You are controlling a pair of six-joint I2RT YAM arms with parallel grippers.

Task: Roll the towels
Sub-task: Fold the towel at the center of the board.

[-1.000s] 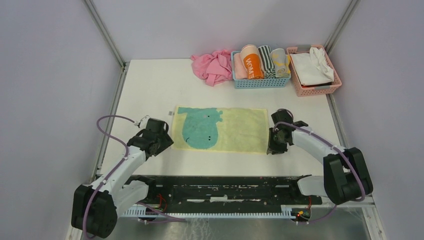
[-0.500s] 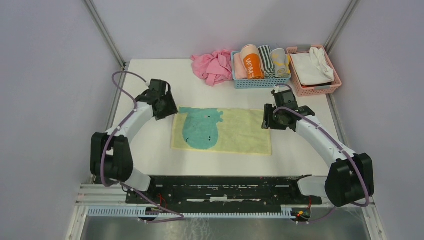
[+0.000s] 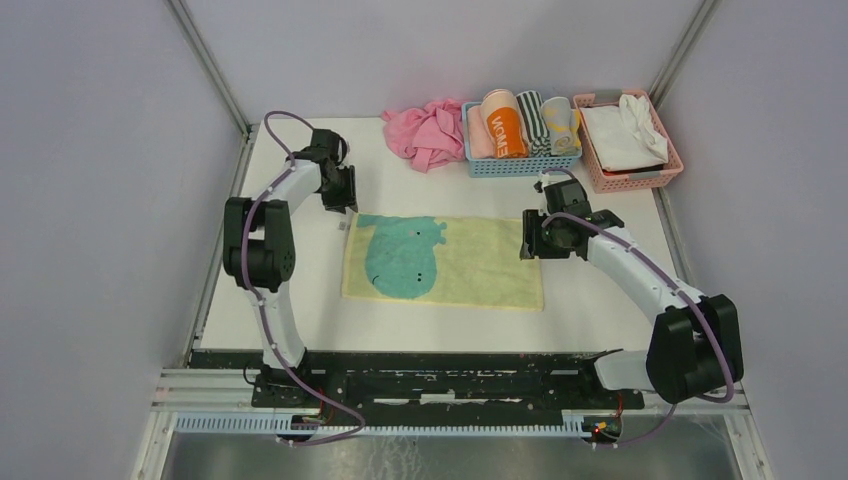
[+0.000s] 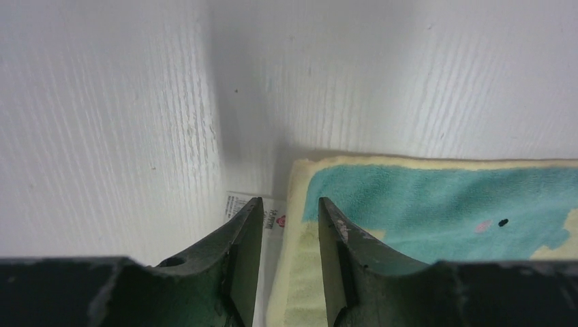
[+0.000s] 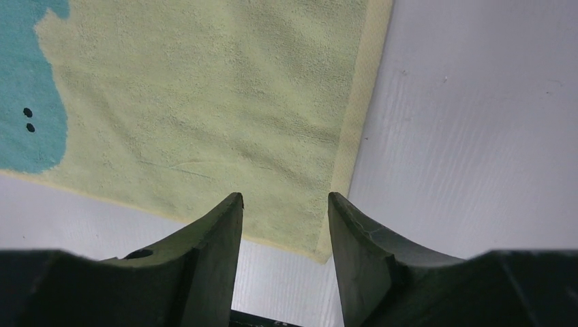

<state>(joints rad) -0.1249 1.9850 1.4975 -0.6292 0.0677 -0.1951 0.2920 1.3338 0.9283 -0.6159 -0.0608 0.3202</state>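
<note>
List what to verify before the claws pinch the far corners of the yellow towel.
1. The yellow towel lies flat and unrolled on the table: ok.
2. The left claw is open and straddles the towel's left edge by the far corner: ok.
3. The right claw is open, with the far right corner between its fingers: not yet.
4. Fingertips are low enough to catch the cloth: left cannot tell, right not yet.
5. The pink cloth and blue basket sit apart from the towel: ok.
</note>
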